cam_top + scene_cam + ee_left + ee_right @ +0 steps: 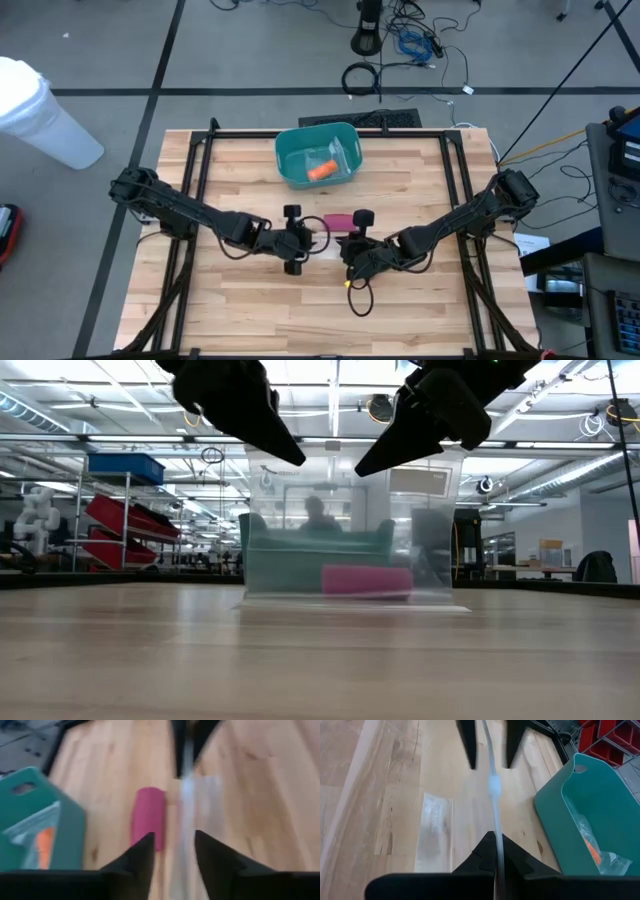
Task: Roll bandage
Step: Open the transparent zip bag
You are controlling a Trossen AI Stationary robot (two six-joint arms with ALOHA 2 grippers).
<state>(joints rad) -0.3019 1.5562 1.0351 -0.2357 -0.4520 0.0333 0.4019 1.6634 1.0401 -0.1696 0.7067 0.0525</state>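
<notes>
the two dark arms meet over the middle of the wooden counter [250, 300], where they hold up a clear plastic bag [345, 525] between them. in the low view the bag hangs upright, its bottom edge resting on the counter.

the right end effector [495, 851] is clenched on the bag's top edge; in its wrist view the thin clear film runs straight out from between the closed fingertips. the left end effector [173, 851] faces it from the other side. its fingers [142, 855] stand apart with the bag's edge passing through the gap, and the film appears not to be pinched, so it reads as released.

the pink bandage roll [338, 221] lies on its side on the counter, between the two end effectors and slightly toward the far side. in the low view it shows through the clear bag, low down; whether it lies inside the bag or just behind it i cannot tell. in the left wrist view the roll lies just beside the hanging film.

a teal bin [318, 155] sits at the far middle of the counter, well apart from the roll. it holds an orange item [321, 171] and some clear plastic wrapping.
</notes>
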